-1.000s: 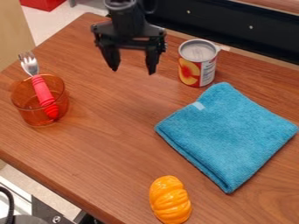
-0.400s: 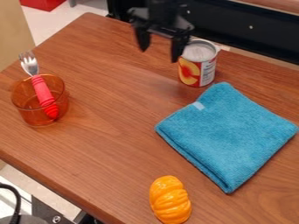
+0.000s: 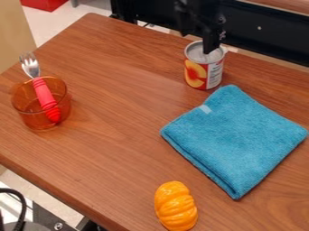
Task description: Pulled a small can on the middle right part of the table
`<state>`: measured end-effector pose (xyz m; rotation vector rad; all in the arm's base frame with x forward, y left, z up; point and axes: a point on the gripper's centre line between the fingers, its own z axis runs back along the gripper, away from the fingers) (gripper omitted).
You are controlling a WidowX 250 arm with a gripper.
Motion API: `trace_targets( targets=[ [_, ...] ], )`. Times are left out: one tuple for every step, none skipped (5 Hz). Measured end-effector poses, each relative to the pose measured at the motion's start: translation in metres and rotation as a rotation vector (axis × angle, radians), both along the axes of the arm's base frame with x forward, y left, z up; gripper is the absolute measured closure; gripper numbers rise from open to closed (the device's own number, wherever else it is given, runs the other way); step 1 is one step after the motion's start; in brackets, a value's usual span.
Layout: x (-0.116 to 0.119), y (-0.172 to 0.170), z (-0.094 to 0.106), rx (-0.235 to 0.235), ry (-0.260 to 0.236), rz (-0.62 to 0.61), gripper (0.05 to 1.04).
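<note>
The black gripper [image 3: 198,38] hangs at the top of the table, right of centre, turned partly side-on. It is open, one finger in front of the can's lid and the other farther left and higher. Below it the small can [image 3: 204,71] stands upright near the back edge, with a silver top and a red and white label showing fruit. Whether the finger touches the lid, I cannot tell. The wooden table [image 3: 114,135] carries the can.
A folded blue cloth [image 3: 235,140] lies just in front of the can, to the right. An orange pumpkin-like object [image 3: 175,206] is near the front edge. At the left stands a clear amber cup [image 3: 29,104] holding a red-handled fork [image 3: 45,97].
The gripper has moved right from the upper middle to over the can and has turned. The can, cloth, cup and orange object have stayed in place.
</note>
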<state>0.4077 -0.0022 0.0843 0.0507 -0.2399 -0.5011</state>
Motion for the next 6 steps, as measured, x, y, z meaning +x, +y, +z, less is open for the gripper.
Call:
trace_targets(
  targets=[
    [0.009,-0.017,0.0,0.024,0.033,-0.206,0.083],
    [0.017,-0.029,0.0,0.013,0.037,-0.325,0.083],
    [0.019,-0.037,-0.005,0.005,0.054,-0.472,0.083],
    [0.018,-0.042,-0.016,-0.013,0.031,-0.486,0.083],
    [0.017,-0.043,-0.025,-0.011,0.013,-0.514,0.083],
    [0.018,-0.045,-0.027,-0.023,-0.016,-0.531,0.083]
  ],
)
